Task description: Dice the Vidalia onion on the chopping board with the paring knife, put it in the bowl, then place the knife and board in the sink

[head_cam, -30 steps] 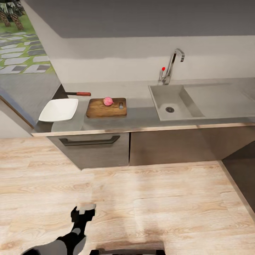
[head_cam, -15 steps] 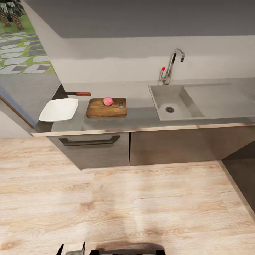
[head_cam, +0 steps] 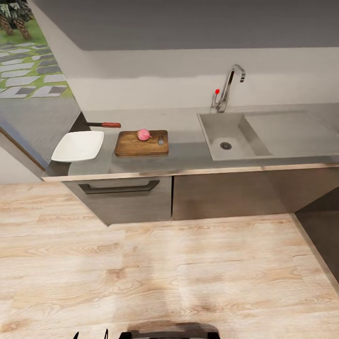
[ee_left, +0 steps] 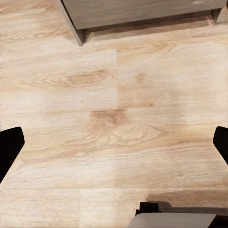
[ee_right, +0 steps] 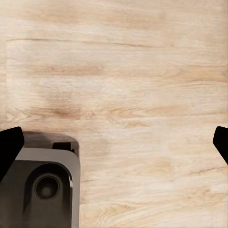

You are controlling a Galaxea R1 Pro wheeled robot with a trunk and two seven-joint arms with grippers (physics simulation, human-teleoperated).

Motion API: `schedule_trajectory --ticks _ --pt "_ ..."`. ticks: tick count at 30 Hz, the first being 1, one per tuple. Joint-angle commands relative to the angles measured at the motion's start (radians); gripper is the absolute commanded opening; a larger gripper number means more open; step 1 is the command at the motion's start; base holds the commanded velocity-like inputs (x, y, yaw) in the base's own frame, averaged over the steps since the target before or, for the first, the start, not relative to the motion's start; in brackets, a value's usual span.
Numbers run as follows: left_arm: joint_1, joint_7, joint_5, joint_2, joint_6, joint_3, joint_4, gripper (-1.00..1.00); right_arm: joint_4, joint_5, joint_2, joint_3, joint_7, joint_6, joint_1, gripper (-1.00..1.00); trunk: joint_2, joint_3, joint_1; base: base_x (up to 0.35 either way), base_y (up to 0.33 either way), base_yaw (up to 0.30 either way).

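Onion (head_cam: 144,134) out of the sink (head_cam: 213,134) already, resting whole on the board (head_cam: 136,147), toward its far edge and just beside the handle slot. Likely light and firm, but round with a smooth skin, so prone to rolling or squirting out of a pinch; best taken across its widest part, or left where it is and cut there.

Knife (head_cam: 104,125) lying flat on the counter (head_cam: 188,157) behind the bowl (head_cam: 78,145), apart from the board, red handle pointing toward the board and dark blade toward the wall corner. Slim, stiff and low to the surface, so probably hard to get fingers under; take by the red handle, near its middle, never the blade. Board stiff, flat and probably the heaviest piece; an overhanging edge or the slot end looks like the place to lift.

Bowl glossy, so probably slippery, sitting near the counter's left front corner.

Left hand (ee_left: 114,142) spread wide, nothing between the fingertips, pointed down at the wooden floor (ee_left: 95,80). Right hand (ee_right: 114,142) spread wide too, holding nothing, over the same floor.

Counter smooth, grey and steel-like, offering little grip to anything nudged. Kitchen open, with pale plank flooring between robot and dark cabinet fronts (head_cam: 127,197), chrome tap (head_cam: 230,82) behind the sink, counter well out of arm's reach from here.
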Motion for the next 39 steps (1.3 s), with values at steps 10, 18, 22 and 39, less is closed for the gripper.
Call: schedule_trajectory --ticks 10,18,22,39 --pt "-0.001 0.043 0.003 -0.002 -0.004 -0.008 0.003 1.00 0.003 0.011 0.003 -0.004 -0.003 -0.005 -0.001 1.00 -0.002 -0.001 0.000 0.000 0.000 0.000" --pt "0.005 0.040 0.003 0.007 0.020 -0.010 0.006 1.00 0.031 0.041 0.032 -0.027 0.025 -0.033 0.028 1.00 -0.002 -0.001 0.000 0.000 0.000 0.000" --pt "0.012 0.038 0.002 0.010 0.035 -0.010 0.005 1.00 0.054 0.066 0.055 -0.025 0.048 -0.056 0.051 1.00 -0.002 -0.001 0.000 0.000 0.000 0.000" --pt "0.016 0.036 0.003 0.011 0.130 -0.008 0.003 1.00 0.150 0.166 0.080 -0.089 0.143 -0.151 0.114 1.00 -0.002 -0.001 0.000 0.000 0.000 0.000"
